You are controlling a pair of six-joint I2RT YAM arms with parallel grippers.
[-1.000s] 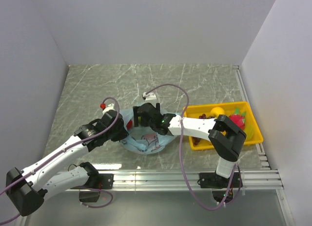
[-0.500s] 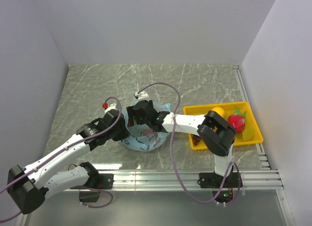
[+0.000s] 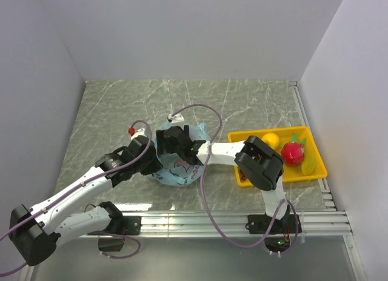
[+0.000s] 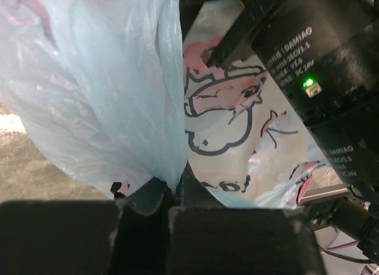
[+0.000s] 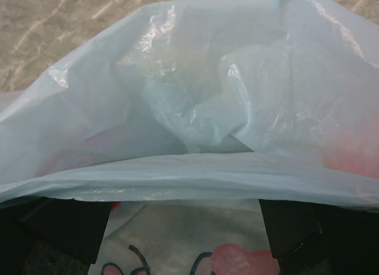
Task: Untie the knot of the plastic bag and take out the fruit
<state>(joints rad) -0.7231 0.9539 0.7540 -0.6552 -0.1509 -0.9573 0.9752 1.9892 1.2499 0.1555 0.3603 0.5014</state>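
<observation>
The plastic bag [image 3: 177,172] is light blue with a dark-lined pink cartoon print.

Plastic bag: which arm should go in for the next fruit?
Right, probably. The right gripper is open over the top of the plastic bag, and the yellow tray lies on the right side. The left gripper is pinched shut on a fold of the bag, so it should hold.

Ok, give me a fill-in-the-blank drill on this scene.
1. The plastic bag pinched by the left gripper is light ____ in colour.
2. The right gripper over the bag has its jaws ____.
3. The red fruit lies in a ____ tray.
Missing words: blue; open; yellow.
</observation>
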